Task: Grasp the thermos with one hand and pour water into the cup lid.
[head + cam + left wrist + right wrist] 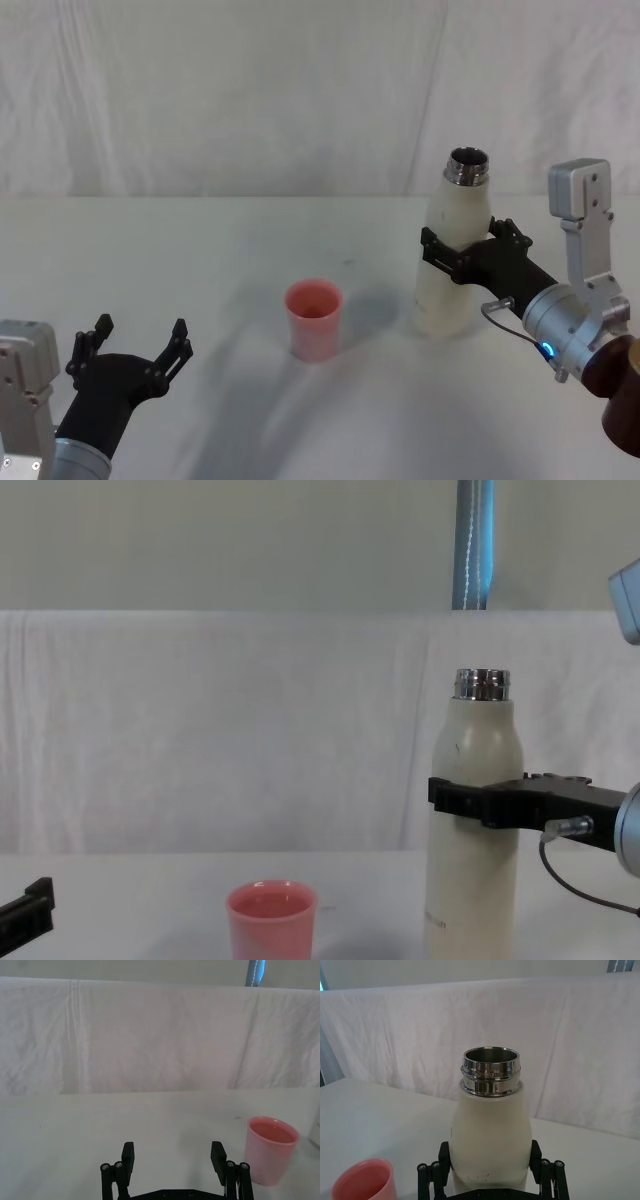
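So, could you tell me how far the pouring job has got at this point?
Done: the right gripper is shut around the middle of the thermos, whose steel neck is uncapped. In hand: the thermos is upright, not yet tilted. Left: bring it over the cup lid to its left and tip it. Whether the cup lid already holds water cannot be told. The left gripper waits open near the front.

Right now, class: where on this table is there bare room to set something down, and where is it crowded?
Bare cloth lies between the open left gripper and the cup lid, and along the far side of the table toward the backdrop. It is crowded on the right: the right gripper is closed around the upright thermos, leaving only a narrow gap between thermos and cup lid.
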Motion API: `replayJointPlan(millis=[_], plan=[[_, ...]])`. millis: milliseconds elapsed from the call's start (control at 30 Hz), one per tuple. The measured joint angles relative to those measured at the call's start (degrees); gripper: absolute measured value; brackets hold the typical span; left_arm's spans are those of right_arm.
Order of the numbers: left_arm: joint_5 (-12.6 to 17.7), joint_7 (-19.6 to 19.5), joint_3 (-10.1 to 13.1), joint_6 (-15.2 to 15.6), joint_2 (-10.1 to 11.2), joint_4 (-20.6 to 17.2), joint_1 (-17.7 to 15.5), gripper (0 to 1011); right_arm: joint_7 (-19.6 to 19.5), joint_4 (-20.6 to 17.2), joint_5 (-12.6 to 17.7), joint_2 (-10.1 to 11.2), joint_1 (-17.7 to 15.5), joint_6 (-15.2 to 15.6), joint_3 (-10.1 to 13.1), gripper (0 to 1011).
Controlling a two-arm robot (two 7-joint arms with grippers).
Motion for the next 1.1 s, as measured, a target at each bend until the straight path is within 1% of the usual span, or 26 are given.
replayJointPlan(millis=[467,1100], plan=[[0.00,0.00,0.00,0.00,0.00,0.00,0.00,1001,-0.20,2.35,-0.15,-0.44,0.74,-1.52,-1.09,951],[0.00,0.00,0.00,0.00,0.00,0.00,0.00,1001,-0.20,2.95,-0.80,-0.56,0.65,-1.77,-1.83,951]])
